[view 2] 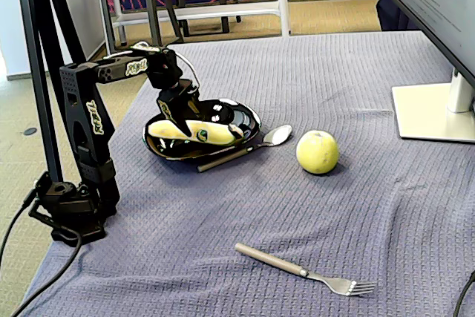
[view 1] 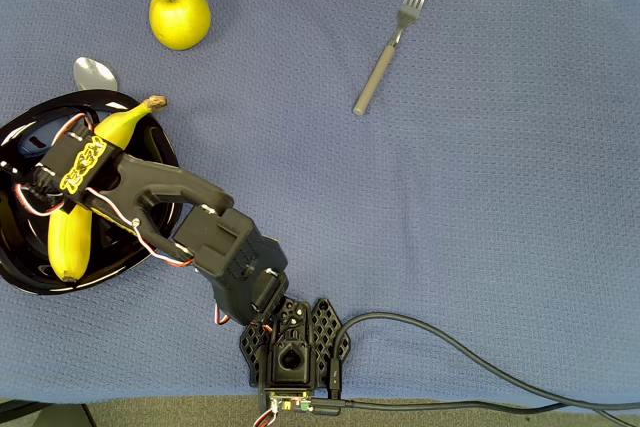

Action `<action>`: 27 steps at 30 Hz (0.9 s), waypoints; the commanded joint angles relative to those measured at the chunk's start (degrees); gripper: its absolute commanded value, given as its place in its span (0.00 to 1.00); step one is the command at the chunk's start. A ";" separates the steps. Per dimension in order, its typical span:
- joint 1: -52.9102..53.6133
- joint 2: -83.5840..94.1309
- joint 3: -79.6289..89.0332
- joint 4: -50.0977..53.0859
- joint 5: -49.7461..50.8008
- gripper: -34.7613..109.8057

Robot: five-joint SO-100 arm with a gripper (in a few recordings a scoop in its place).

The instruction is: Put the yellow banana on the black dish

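From my remote seat, nearest in the fixed view: a metal fork (view 2: 304,269) with a matte grey handle lying flat on the counter (view 2: 245,213), which is covered in a blue-grey waffle-weave cloth. Left of it the black arm's base (view 2: 70,209) sits at the counter edge, a black cable trailing off; yellow lettering runs up the arm link but I cannot read it. Further back, a round yellow-green apple (view 2: 318,151) with a smooth skin stands on the cloth. Just left of it a shiny spoon (view 2: 252,145) lies with its bowl toward the apple and its handle running under the rim of the black dish (view 2: 249,118). The dish is glossy, shallow, with a wavy rim. The yellow banana (view 2: 197,132) lies inside the dish, long and curved, with a small dark round sticker on its side; in the overhead view its brown stem tip pokes over the dish rim (view 1: 152,103). The gripper (view 2: 180,113) hangs over the banana's middle, its fingers around or at the fruit; I cannot tell whether they are pinching it or spread.
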 commanded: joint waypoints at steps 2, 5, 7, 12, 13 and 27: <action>0.62 2.99 -3.87 0.35 1.32 0.31; 1.41 4.83 -6.42 1.93 2.90 0.29; 2.55 7.03 -6.94 2.64 3.25 0.28; 6.94 12.92 -7.03 4.57 2.02 0.24; 8.17 14.24 -7.03 5.19 1.67 0.24; 42.63 33.84 7.12 1.85 -1.93 0.24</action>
